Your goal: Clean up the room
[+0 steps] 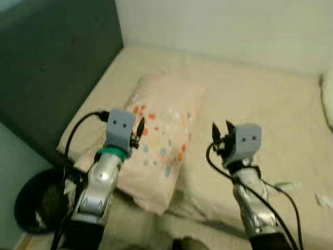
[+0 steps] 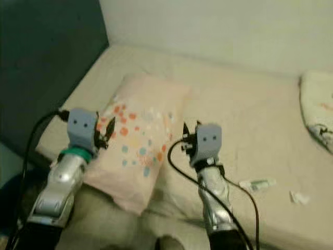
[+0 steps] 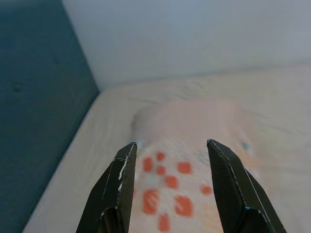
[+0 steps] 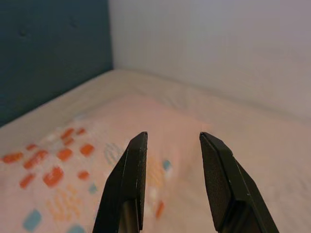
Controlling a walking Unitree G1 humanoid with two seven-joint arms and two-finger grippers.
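Both silver arms reach forward over a beige bed (image 1: 250, 88): the left tool (image 1: 138, 131) hovers above a soft pink pillow (image 1: 166, 120) printed with orange and blue patches, fingers parted and empty; the right tool (image 1: 222, 134) hangs just beside the pillow's edge, likewise open and holding nothing. Right eye view adds what may be a small tube (image 2: 257, 183) and a crumpled white scrap (image 2: 297, 197) on the sheet, plus a second pillow (image 2: 317, 112). A dark padded headboard (image 1: 47, 67) stands at the left.
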